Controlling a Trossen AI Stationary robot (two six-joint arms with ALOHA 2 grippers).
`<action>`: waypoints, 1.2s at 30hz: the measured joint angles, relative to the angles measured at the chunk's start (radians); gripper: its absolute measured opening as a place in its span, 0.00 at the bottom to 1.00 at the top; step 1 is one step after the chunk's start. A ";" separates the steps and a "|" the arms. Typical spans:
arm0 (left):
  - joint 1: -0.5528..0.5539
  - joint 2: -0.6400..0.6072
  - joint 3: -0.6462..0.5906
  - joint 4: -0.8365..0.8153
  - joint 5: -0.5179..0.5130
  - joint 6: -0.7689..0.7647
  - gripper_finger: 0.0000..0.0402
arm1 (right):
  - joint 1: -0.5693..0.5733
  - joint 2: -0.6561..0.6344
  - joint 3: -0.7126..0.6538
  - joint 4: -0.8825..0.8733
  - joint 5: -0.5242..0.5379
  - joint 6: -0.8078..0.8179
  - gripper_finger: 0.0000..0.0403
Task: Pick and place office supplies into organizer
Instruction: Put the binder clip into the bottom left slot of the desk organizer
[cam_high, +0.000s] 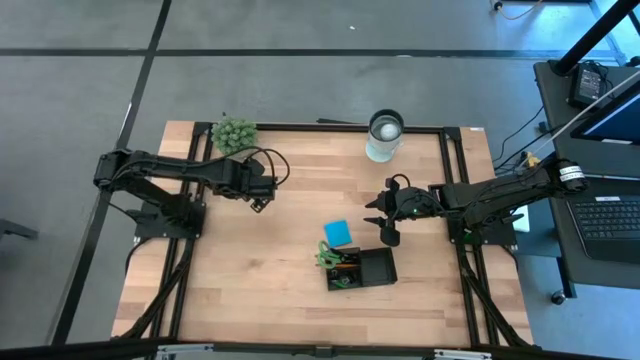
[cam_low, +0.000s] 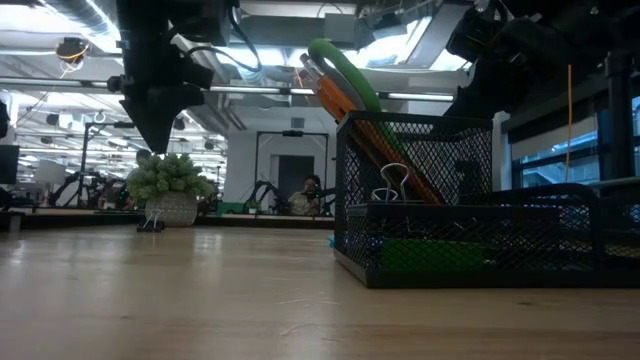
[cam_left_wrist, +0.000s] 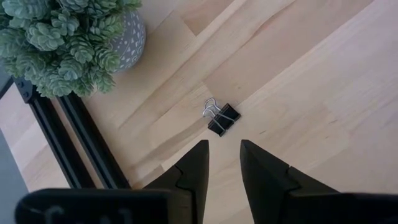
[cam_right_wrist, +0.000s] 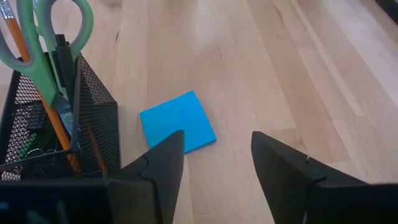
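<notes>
A small black binder clip lies on the wood just beyond my left gripper, which hangs open above it at the table's far left, touching nothing. The blue note pad lies flat near the table's middle. My right gripper hovers open to its right, clear of it. The black mesh organizer stands near the front. In it, green-handled scissors and orange pencils stand leaning, and a clip hangs on its rim.
A fuzzy green plant in a grey pot stands at the far left corner, close to my left arm. A white round cup stands at the far edge. Bare wood lies between the pad and the clip.
</notes>
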 joint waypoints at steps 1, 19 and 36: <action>0.000 0.000 0.000 0.000 0.000 0.000 0.22 | 0.000 0.000 0.000 0.000 0.000 0.000 0.47; -0.002 0.000 0.000 0.000 0.005 0.059 0.27 | 0.000 0.000 0.000 0.000 0.000 0.000 0.47; -0.002 0.000 0.000 0.000 0.037 0.052 0.46 | 0.000 0.000 0.000 0.000 0.000 0.000 0.47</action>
